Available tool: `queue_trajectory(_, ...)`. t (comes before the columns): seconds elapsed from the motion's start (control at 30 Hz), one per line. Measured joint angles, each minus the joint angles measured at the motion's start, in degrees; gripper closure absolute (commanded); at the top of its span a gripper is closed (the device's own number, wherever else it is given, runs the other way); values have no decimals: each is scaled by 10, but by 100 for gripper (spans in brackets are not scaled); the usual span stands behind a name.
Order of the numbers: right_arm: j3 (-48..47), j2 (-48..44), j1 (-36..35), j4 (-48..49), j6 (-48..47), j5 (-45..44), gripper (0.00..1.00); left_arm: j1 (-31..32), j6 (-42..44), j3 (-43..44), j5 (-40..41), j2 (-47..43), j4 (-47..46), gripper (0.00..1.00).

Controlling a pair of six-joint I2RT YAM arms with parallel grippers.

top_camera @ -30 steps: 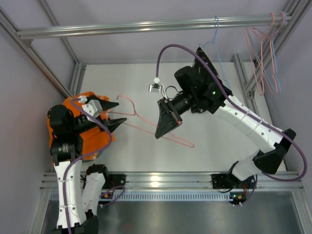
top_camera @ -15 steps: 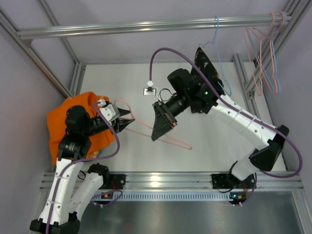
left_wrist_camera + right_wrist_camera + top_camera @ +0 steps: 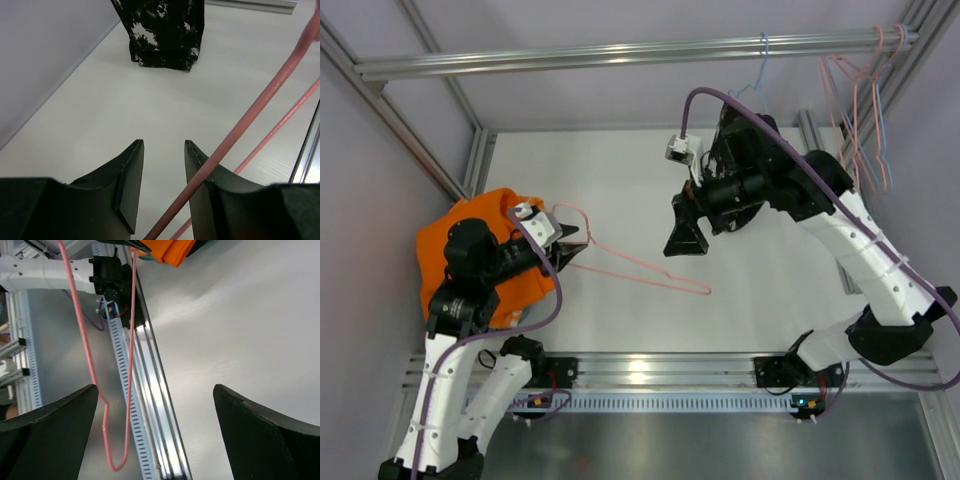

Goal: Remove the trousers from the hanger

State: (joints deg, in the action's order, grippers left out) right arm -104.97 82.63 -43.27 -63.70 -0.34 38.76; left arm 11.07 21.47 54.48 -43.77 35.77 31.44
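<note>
Left fingers [image 3: 127,185] slightly apart, hanger [image 3: 260,100] across one; right fingers [image 3: 50,430] wide; speckled garment [image 3: 162,30] in left-wrist and top views

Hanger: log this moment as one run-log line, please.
trousers: off hanger, heaped at left | hanger: bare | left gripper: closed on hanger, holding it up | right gripper: open, clear of hanger

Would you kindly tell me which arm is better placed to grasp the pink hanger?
Left: the left tool sits at the hanger, wire crossing one finger; the right tool is open, clear of it.
</note>
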Motion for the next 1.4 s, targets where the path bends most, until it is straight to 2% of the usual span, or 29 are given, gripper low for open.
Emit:
queue_trajectory(0.13, -49, -20, 0, -70, -68, -44, 1, 0, 5, 7, 8, 5, 24, 100)
queue_trajectory(0.33, -78, -21, -9, -114, -127, -45, 1, 1, -9, 12, 24, 26, 36, 100)
queue_trajectory(0.53, -54, -18, -81, -128, -130, -73, 6, 1, -30, 21, 48, 39, 42, 100)
queue_trajectory(0.63, -49, -2, -108, -136, -129, -92, 11, 1, -35, 26, 54, 39, 45, 100)
queue_trajectory(0.67, -49, 7, -111, -137, -127, -96, 16, 1, -36, 27, 56, 39, 46, 100)
queue_trajectory(0.83, -51, 49, -114, -138, -121, -106, 27, 1, -36, 30, 57, 39, 46, 100)
queue_trajectory(0.93, -55, 68, -117, -138, -117, -110, 49, 1, -35, 30, 57, 39, 47, 100)
queue_trajectory(0.97, -56, 72, -118, -139, -116, -111, 60, 1, -36, 30, 57, 39, 46, 100)
queue_trajectory(1.0, -57, 75, -121, -139, -116, -114, 79, 1, -36, 30, 57, 39, 47, 100)
queue_trajectory(1.07, -57, 78, -124, -139, -113, -121, 98, 1, -36, 30, 58, 39, 47, 100)
queue_trajectory(1.2, -57, 78, -129, -138, -114, -133, 100, 1, -35, 30, 65, 38, 52, 100)
queue_trajectory(1.3, -57, 77, -130, -137, -117, -143, 100, 2, -35, 30, 66, 39, 57, 82)
queue_trajectory(1.33, -57, 76, -131, -137, -117, -146, 100, 2, -36, 32, 65, 39, 60, 70)
queue_trajectory(1.4, -57, 73, -132, -137, -121, -147, 100, 2, -37, 40, 59, 39, 64, 56)
